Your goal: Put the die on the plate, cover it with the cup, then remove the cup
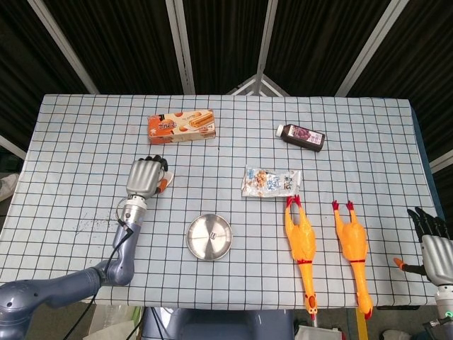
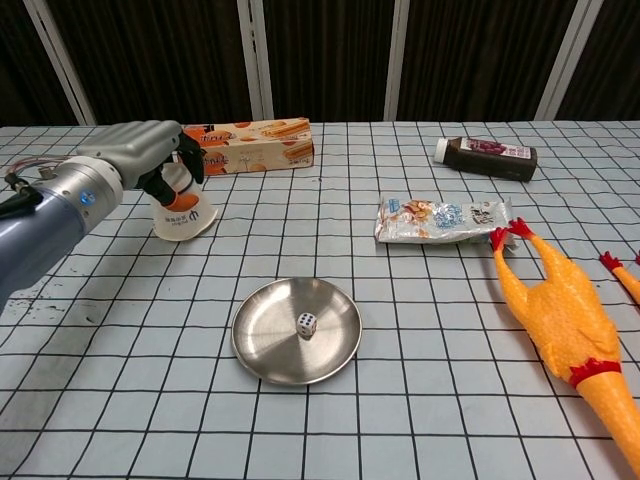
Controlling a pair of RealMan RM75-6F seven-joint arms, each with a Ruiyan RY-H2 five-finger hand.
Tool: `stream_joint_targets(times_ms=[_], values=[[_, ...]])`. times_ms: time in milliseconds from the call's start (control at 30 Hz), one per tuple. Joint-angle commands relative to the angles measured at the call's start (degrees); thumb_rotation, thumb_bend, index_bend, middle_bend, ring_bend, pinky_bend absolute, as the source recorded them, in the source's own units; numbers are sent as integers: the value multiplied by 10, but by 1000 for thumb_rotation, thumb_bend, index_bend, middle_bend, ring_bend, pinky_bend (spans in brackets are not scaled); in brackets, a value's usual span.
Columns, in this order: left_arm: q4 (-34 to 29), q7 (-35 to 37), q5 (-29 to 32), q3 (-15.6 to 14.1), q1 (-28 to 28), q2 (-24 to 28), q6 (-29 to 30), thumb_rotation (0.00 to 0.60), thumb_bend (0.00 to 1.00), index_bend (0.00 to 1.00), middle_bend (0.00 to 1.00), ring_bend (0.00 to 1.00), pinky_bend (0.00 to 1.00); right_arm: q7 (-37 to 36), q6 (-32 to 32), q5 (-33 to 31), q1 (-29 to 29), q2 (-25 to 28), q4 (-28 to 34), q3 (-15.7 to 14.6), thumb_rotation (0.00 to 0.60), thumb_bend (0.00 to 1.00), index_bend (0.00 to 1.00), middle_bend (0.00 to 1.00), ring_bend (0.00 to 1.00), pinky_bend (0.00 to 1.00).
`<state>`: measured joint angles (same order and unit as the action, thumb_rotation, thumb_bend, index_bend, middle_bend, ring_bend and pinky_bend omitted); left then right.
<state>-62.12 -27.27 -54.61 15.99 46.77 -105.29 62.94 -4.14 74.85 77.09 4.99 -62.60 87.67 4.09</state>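
Checked cloth covers the table (image 1: 71, 127), where the die (image 2: 307, 324) already sits on the steel plate (image 2: 262, 345). Left hand (image 2: 150, 160) curls around the tilted paper cup (image 2: 186, 215) (grip looks shallow); it could slip in transit or knock the die aside when lowered. Right hand (image 1: 433, 241) idles off the edge, fingers apart, holding nothing.

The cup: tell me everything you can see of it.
The cup is a small white one with a dark blue band and a dark logo on its side; its material cannot be told. It is upside down, tilted, rim toward the checked tablecloth. The left hand grips it from the side, fingers curled around its upper part. It is beyond and left of the plate, near the biscuit box.
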Motion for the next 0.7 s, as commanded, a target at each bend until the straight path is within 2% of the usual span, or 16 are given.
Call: stream_joint_targets(times_ms=[33,467,700], values=[[0,4,-1,2,-2,1,0,600,494,458,373,411,454,1,-2,-1,0,0,0,0,600,86,25,24,74,0],[-52,-1,-19,12,-5,20,22,600,493,468,386,411,454,-1,-9,-8,2,3,2,1,600,86,25,24,73,0],[-139,-21,-4,27,-4,41,23,600,493,478,393,411,454,-6,-1,-1,-1,5,6,0,600,87,25,24,73,0]])
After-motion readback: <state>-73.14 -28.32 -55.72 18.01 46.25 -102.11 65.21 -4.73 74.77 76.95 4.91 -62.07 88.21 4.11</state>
